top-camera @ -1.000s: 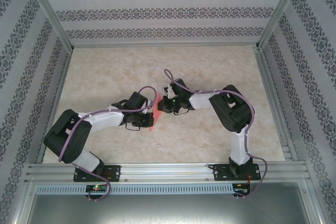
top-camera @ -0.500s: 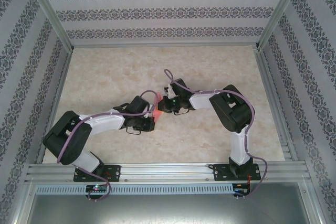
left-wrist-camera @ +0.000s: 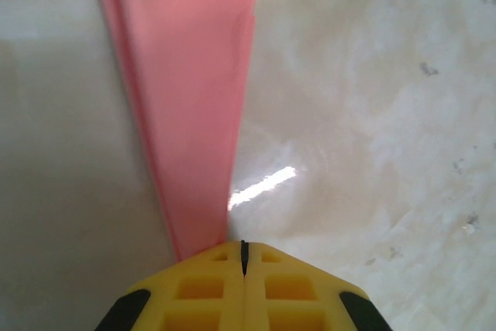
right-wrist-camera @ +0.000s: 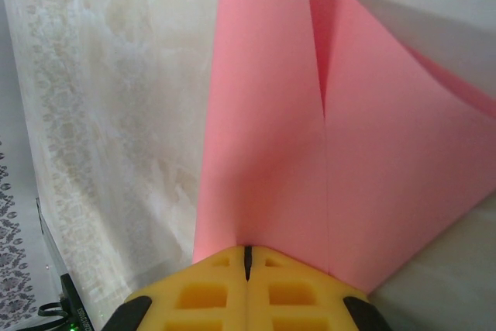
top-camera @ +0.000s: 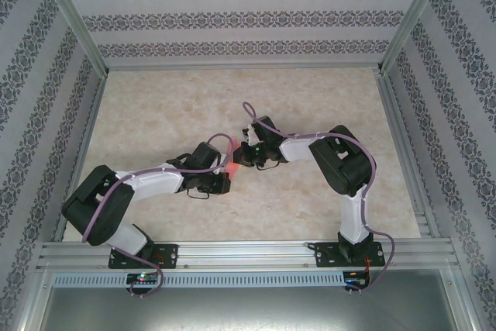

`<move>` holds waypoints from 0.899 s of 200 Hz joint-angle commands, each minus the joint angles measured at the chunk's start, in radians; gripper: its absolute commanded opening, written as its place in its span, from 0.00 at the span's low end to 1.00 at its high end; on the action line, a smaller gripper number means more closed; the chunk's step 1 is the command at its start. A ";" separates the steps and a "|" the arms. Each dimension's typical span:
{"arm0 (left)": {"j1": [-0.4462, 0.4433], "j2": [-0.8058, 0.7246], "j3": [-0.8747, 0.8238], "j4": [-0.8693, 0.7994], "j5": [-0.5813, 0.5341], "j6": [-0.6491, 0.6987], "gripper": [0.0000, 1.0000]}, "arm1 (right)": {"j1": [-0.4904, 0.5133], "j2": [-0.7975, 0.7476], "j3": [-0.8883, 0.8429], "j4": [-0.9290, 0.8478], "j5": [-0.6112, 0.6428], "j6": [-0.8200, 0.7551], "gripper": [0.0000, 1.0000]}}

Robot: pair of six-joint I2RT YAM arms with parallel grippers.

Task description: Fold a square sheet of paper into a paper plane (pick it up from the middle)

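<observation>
Tabletop (top-camera: 155,106): pale marble.
Left hand (left-wrist-camera: 244,252): closed, apparently pinching pink paper (left-wrist-camera: 186,75).
Right hand (right-wrist-camera: 248,255): pinching it firmly.
Advice: hold paper taut, edges aligned.

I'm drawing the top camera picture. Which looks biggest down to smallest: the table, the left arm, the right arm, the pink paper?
1. table
2. left arm and right arm, look about alike, so tied
3. pink paper, just a sliver between them

Near the middle of the surface (top-camera: 155,106), the sheet of paper (top-camera: 232,162) is gripped from both sides. The left claw (top-camera: 225,176) is placed at its left, nearer the arm bases, and the right claw (top-camera: 237,157) at its right, slightly farther back. From each claw's pressed-together fingertips the paper is spread away forward.
</observation>
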 commanded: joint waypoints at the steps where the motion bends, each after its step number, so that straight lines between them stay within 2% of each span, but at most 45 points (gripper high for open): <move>1: 0.023 -0.097 0.055 -0.006 0.013 -0.009 0.06 | -0.026 0.060 -0.052 -0.172 0.156 -0.039 0.00; 64: 0.054 -0.004 0.038 0.005 -0.030 0.007 0.06 | -0.023 0.058 -0.044 -0.178 0.152 -0.041 0.00; 109: 0.054 0.091 0.008 0.058 0.005 0.003 0.05 | -0.024 0.055 -0.049 -0.175 0.154 -0.037 0.00; 180: 0.049 0.218 -0.019 0.058 -0.062 0.069 0.03 | -0.024 -0.021 -0.055 -0.141 0.118 -0.017 0.01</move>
